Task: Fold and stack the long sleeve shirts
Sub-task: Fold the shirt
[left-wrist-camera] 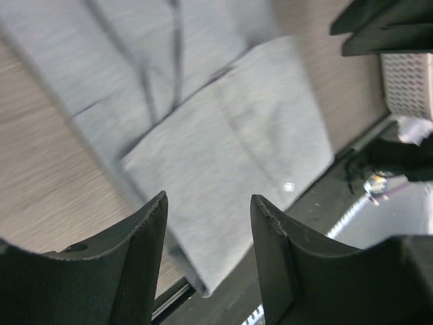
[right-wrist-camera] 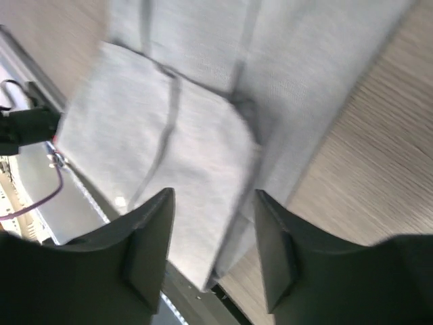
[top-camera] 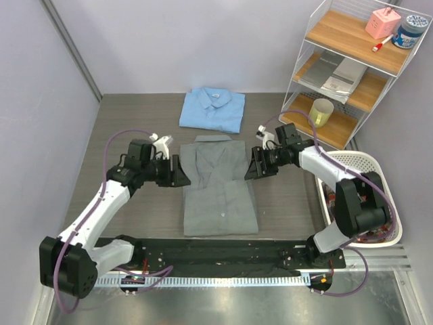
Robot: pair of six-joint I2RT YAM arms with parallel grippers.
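Folding of the grey shirt point(top-camera: 220, 193) appears nearly done. It lies at the middle of the counter point(top-camera: 128, 128), collar toward 12 o'clock, with a folded layer over its 6 o'clock half. The light blue shirt point(top-camera: 212, 109) lies folded just beyond it at 12 o'clock, near but apart.

The left tool point(top-camera: 177, 172) is held at the grey shirt's 9 o'clock edge and the right tool point(top-camera: 256, 164) at its 3 o'clock edge. Both are seen partly open, with nothing between the jaws.

For the step to be done well, both side edges should probably be pinched at matching points with all layers caught together. The bundle is then best carried level, so the fold is not shaken loose, and set squarely on the blue shirt.

No writing can be read; the white label point(top-camera: 216, 99) inside the blue collar is too small.
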